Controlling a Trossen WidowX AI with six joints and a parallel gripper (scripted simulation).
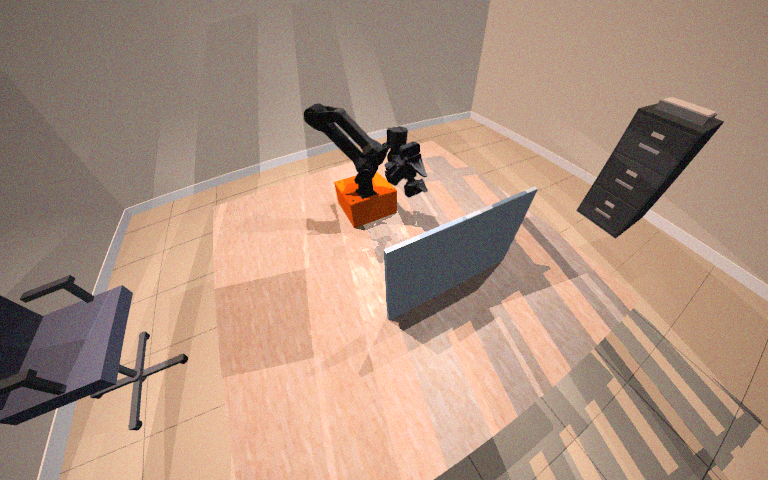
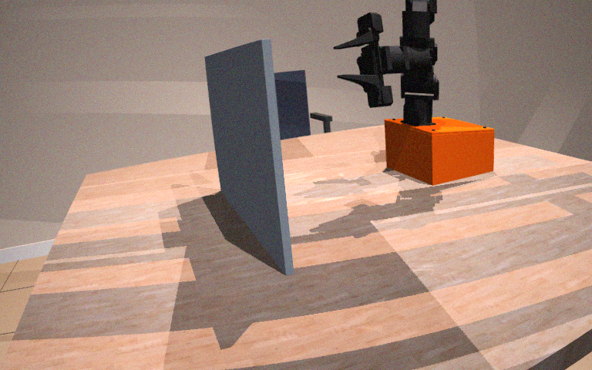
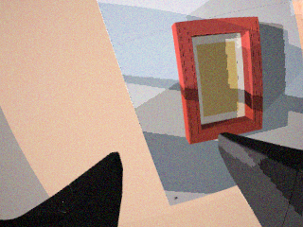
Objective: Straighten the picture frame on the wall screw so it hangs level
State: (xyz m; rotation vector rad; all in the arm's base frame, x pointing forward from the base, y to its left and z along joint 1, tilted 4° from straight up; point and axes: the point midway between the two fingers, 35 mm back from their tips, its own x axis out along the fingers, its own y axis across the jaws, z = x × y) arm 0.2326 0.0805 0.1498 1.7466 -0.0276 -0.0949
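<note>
Red, flat-moulded picture frame [image 3: 218, 79] with an ochre centre hangs on the grey-blue wall panel [image 3: 146, 57], upper right of the wrist view. The gripper [image 2: 355, 61] stands apart from it, pointed fingers partly open, gripping nothing. The arm is mounted on an orange block [image 2: 454, 153].

Red picture frame [image 3: 218, 78] hidden behind the grey panel [image 2: 247, 148] in top and exterior views.

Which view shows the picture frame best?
The wrist view: the red picture frame hangs on the grey wall panel, seen face-on. The top and exterior views show only the panel's back and edge; the frame is hidden.
</note>
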